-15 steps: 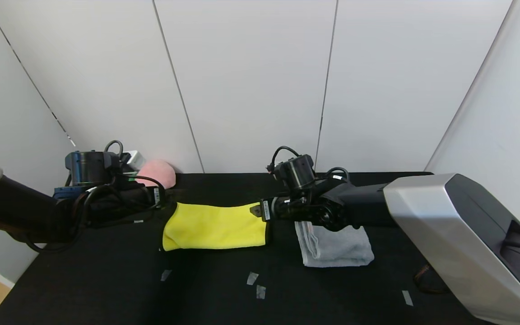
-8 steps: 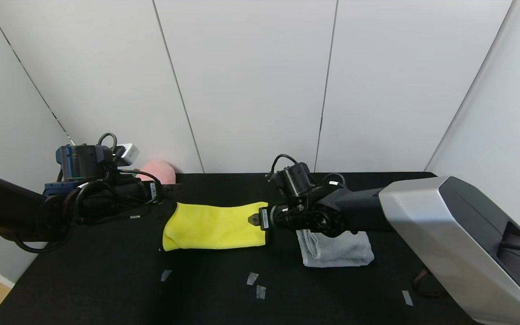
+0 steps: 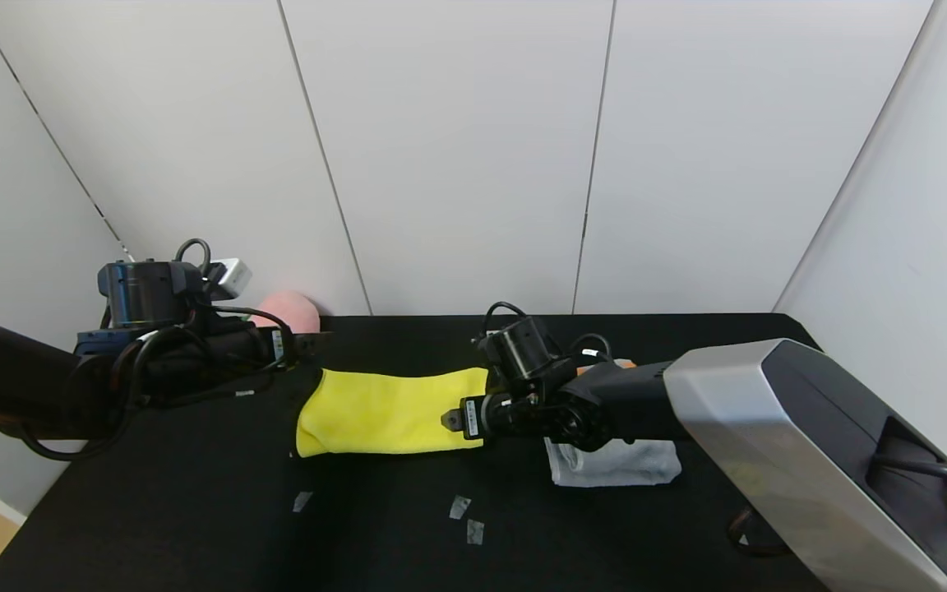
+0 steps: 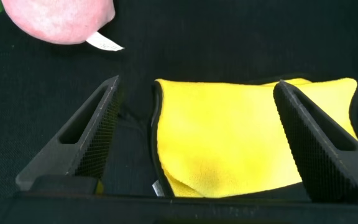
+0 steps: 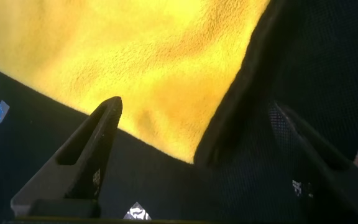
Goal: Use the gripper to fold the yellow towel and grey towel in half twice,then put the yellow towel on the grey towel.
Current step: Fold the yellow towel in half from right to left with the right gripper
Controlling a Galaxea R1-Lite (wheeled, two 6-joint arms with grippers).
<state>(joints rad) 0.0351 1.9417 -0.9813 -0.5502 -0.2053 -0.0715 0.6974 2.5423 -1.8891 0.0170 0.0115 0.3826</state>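
The yellow towel [image 3: 387, 411] lies flat on the black surface [image 3: 194, 510], already folded into a long strip whose long axis runs left to right between the two arms. The left gripper [image 4: 194, 143] hovers at the strip's left short end, fingers wide apart and holding nothing, the end of the cloth lying between and just ahead of them. The right gripper [image 5: 194, 155] sits low over the right short end, near the dark-trimmed corner on the robot's side, fingers also spread and empty. The right arm is nearer its own end than the left, so the next fold would likely bring one short end over the other. The grey towel [image 3: 617, 464] rests folded just to the right, partly under the right arm. A pink plush toy [image 3: 286, 311] sits at the back left. No containers are present.
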